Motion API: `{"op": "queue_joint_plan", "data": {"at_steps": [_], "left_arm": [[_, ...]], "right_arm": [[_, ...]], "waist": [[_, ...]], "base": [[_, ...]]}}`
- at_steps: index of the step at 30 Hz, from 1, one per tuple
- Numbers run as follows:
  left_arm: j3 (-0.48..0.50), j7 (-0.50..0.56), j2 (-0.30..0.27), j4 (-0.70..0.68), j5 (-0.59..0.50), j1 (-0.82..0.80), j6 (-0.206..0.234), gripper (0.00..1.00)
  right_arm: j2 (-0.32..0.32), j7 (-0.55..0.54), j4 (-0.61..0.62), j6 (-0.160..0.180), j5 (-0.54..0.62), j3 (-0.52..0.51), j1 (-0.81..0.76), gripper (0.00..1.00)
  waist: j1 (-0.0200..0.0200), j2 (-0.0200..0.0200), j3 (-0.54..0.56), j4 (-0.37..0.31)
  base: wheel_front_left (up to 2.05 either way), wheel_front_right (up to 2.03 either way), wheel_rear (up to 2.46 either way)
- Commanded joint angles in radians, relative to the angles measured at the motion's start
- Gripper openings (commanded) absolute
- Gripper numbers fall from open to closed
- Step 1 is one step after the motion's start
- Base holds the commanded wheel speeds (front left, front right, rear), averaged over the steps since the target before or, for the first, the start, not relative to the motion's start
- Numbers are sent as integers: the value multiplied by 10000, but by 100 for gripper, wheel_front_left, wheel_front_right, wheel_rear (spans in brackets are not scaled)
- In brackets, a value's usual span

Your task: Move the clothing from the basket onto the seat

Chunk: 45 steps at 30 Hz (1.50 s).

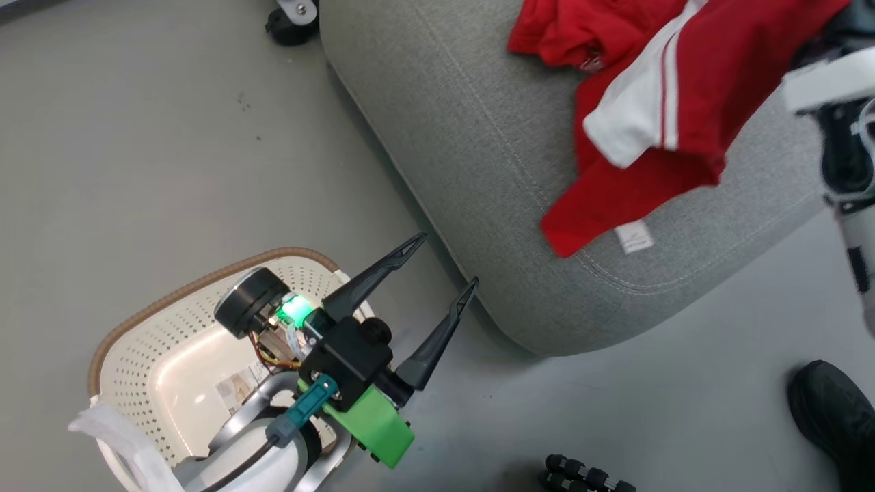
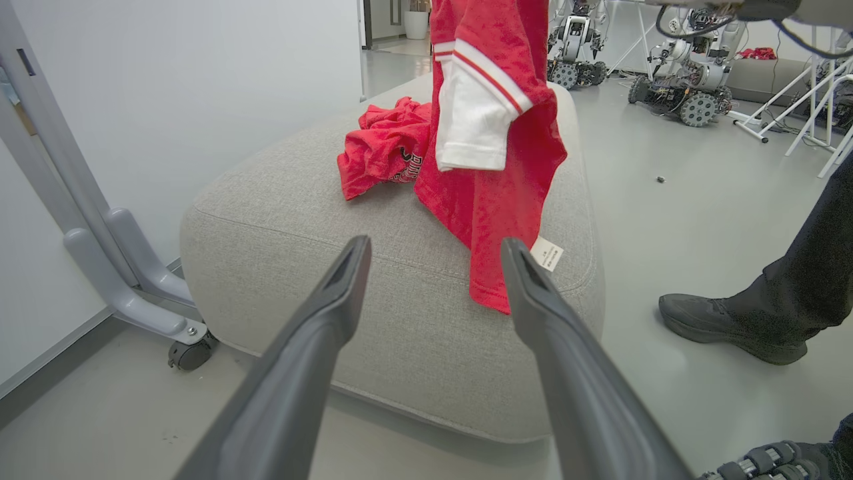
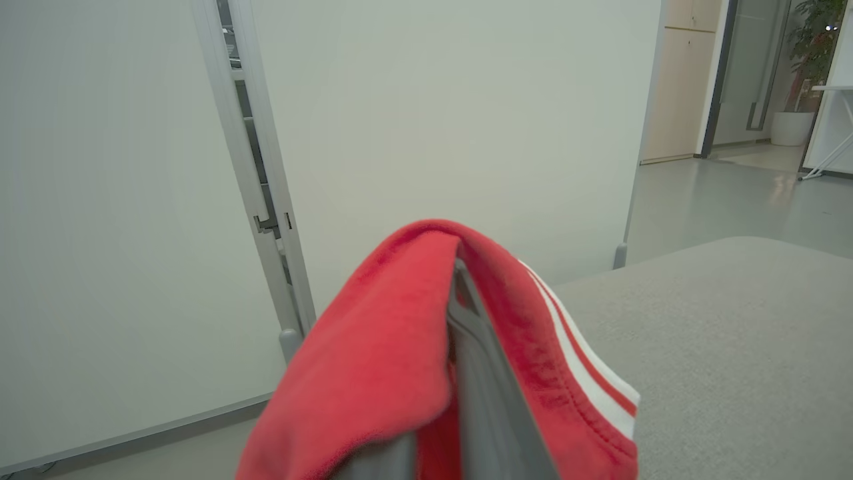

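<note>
Over seat (image 1: 478, 178), two garments (image 1: 724, 68); one in right claw (image 3: 460, 293).

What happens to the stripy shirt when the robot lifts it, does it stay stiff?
Probably floppy: the stripy shirt hangs in loose folds from the right tool, its hem sagging toward the seat. Likely light, since one pinch holds it up. It seems unlikely to roll; soft cloth should crumple where dropped.

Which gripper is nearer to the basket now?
Left. The left gripper is open, right at the edge of the basket; the right gripper is farther away, over the seat, shut on the striped garment.
</note>
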<state>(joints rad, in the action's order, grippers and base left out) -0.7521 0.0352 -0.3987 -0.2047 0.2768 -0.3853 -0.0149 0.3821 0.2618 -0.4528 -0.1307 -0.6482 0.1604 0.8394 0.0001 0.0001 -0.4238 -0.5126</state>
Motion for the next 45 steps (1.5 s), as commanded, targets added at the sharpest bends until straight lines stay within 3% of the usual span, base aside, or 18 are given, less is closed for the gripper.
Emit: {"op": "queue_joint_plan", "data": {"at_steps": [1,9,13,18,25,31,32,33,34,45], "left_arm": [[2,-6,-25,-4,-142,-259,-45,100],[47,-230,58,-35,-457,-1035,-124,100],[81,-342,75,-43,-606,-1304,-117,100],[4,-551,207,49,-703,-1564,-190,100],[-116,-849,395,330,-691,-1818,-279,100],[-102,-960,379,440,-694,-1843,-180,100],[-93,-975,353,461,-678,-1816,-159,100],[-81,-980,327,480,-652,-1773,-133,100],[-75,-1004,303,503,-627,-1732,-117,100],[231,-1743,290,872,-194,-982,350,100]], "right_arm": [[221,41,-26,0,40,-159,397,0],[2101,-278,-375,3,113,-1188,2631,0],[2510,-543,-771,3,161,-1240,3137,0],[2338,-434,-1665,3,-30,-1083,2664,0],[1479,-8,-2854,3,-425,-1063,905,0],[919,35,-2725,3,-461,-1527,-308,0],[844,35,-2606,3,-383,-1684,-484,35],[736,35,-2439,3,-295,-1846,-702,86],[652,31,-2305,3,-192,-1961,-873,100],[-573,35,208,3,1885,-3376,-3259,100]], "waist": [[-1,-1,-610,604],[-1,-1,-1526,1574],[-1,-1,-2023,1950],[-1,-1,-2466,2247],[-1,-1,-2624,2521],[-1,-1,-2533,2430],[-1,-1,-2495,2399],[-1,-1,-2441,2362],[-1,-1,-2387,2336],[-1,-1,-1167,2176]], "base": [[0,0,0],[0,0,0],[0,0,0],[0,0,0],[0,0,0],[0,0,0],[0,0,0],[0,0,0],[0,0,0],[0,0,0]]}}
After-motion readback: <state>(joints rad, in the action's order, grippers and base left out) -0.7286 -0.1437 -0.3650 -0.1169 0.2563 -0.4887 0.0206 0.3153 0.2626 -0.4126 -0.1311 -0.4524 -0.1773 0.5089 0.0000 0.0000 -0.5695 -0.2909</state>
